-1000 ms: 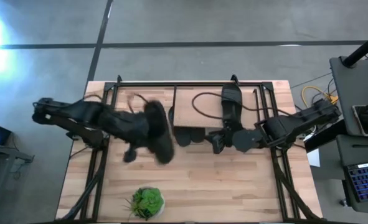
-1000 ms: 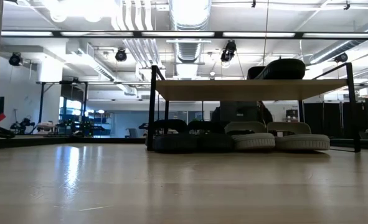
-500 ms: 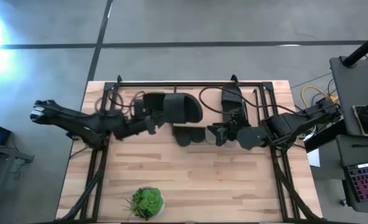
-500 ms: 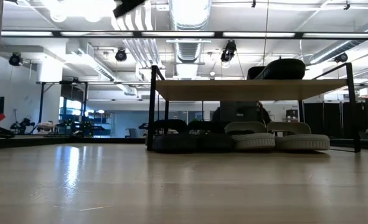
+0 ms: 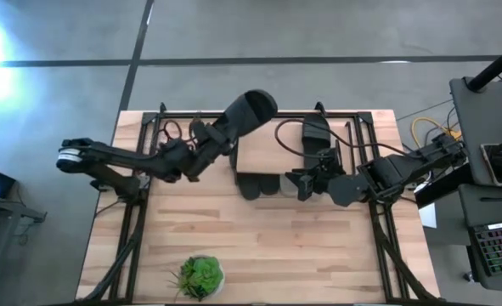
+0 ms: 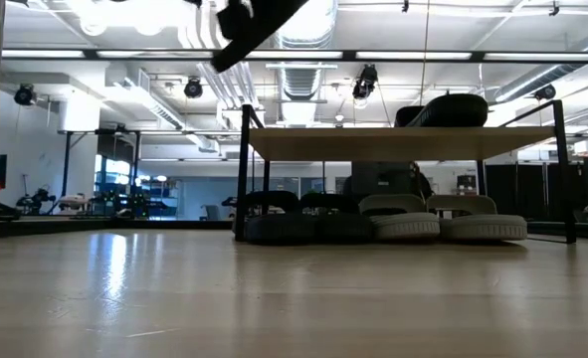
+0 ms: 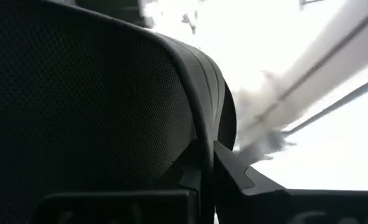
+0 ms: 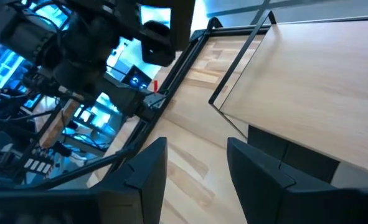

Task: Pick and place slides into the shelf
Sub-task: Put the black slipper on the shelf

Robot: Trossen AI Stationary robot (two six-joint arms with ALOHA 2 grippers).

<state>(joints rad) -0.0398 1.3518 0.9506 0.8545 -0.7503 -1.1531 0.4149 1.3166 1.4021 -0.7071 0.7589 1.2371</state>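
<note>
On the wooden tabletop [image 5: 259, 246], the shelf [image 5: 272, 149] at upper centre holds five slides, while the left gripper [image 5: 208, 146], clamped on the last black slide [image 5: 249, 112], carries it shelfward; the right gripper [image 5: 306, 183] waits spread.

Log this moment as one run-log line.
left pincer: shut on black slide, raised beside shelf | right pincer: open, empty, at shelf front

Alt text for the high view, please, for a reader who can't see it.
Seen from above, the left pincer holds a black slide over the shelf's left end. The right pincer is open at the shelf's front edge; another black slide lies on top.
</note>
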